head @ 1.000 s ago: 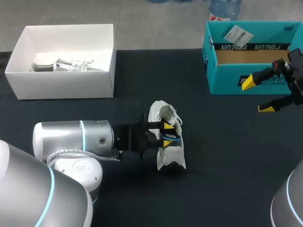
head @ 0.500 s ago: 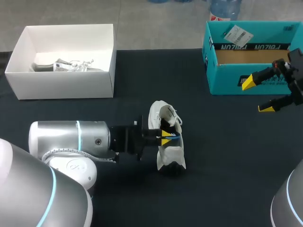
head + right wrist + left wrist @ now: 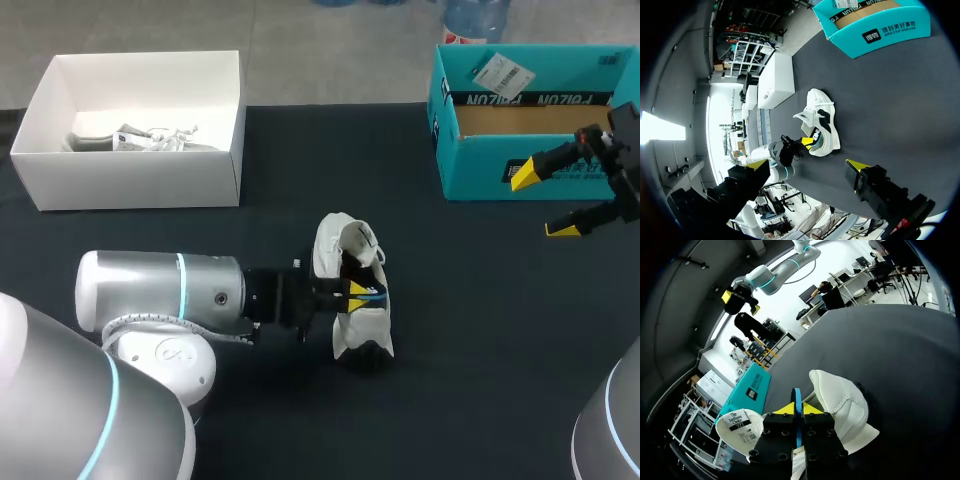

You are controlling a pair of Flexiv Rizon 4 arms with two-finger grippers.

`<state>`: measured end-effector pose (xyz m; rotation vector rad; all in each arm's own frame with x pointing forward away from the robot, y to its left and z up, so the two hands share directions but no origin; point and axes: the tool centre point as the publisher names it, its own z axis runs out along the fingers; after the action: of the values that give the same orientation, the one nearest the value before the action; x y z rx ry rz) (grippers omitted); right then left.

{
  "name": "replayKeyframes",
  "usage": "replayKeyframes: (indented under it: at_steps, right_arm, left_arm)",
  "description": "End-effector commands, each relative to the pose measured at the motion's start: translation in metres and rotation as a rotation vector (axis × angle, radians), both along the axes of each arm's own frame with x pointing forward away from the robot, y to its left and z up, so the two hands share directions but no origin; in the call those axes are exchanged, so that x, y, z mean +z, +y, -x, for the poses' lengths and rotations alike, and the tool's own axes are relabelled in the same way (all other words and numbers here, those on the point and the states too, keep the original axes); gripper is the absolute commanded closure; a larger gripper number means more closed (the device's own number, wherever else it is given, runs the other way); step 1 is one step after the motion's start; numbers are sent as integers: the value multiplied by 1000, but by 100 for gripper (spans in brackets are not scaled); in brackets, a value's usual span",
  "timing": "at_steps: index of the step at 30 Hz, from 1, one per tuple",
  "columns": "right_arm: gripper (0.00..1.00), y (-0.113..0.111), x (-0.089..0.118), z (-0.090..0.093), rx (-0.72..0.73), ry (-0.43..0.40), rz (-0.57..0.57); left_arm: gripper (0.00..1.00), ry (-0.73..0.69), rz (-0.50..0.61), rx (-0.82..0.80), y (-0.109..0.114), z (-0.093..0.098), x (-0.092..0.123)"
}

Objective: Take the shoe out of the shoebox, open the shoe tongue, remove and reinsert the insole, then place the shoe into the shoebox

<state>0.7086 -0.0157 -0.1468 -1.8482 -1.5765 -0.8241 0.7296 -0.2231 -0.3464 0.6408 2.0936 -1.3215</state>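
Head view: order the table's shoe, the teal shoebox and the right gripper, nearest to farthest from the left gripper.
1. shoe, at the left gripper, which pinches its insole.
2. teal shoebox, far right.
3. right gripper, before that box's right end.

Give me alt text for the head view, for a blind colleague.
The left gripper, inside the white shoe mid-table, is shut on its blue insole. The right gripper hangs open by the teal shoebox; a white box holds another shoe.
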Motion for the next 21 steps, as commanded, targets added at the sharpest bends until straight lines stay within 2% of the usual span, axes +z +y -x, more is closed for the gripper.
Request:
replayKeyframes:
  at_steps: [1,4,5,7,9,10,12,14,18,19,21]
  right_arm:
    - [0,0,-1,1,-2,0,2]
    - [0,0,-1,1,-2,0,2]
    - [0,0,-1,1,-2,0,2]
    - [0,0,-1,1,-2,0,2]
    - [0,0,-1,1,-2,0,2]
    - [0,0,-1,1,-2,0,2]
    - [0,0,-1,1,-2,0,2]
    - [0,0,-1,1,-2,0,2]
    - [0,0,-1,1,-2,0,2]
    - [0,0,-1,1,-2,0,2]
    - [0,0,-1,1,-2,0,2]
  left_arm:
    - [100,14,-40,15,-8,-6,-2]
    - [100,18,-31,17,-3,-5,3]
    - [71,18,-25,17,-2,-4,6]
    - [38,14,-17,15,2,-1,10]
    - [14,-1,-11,11,5,0,15]
    - [9,-3,-10,10,7,1,17]
    - [2,-7,-3,7,10,1,22]
    - [0,-13,0,3,12,1,28]
    - [7,-42,15,-3,14,1,38]
    - [14,-53,14,-8,14,1,41]
    - [16,-60,17,-13,14,1,43]
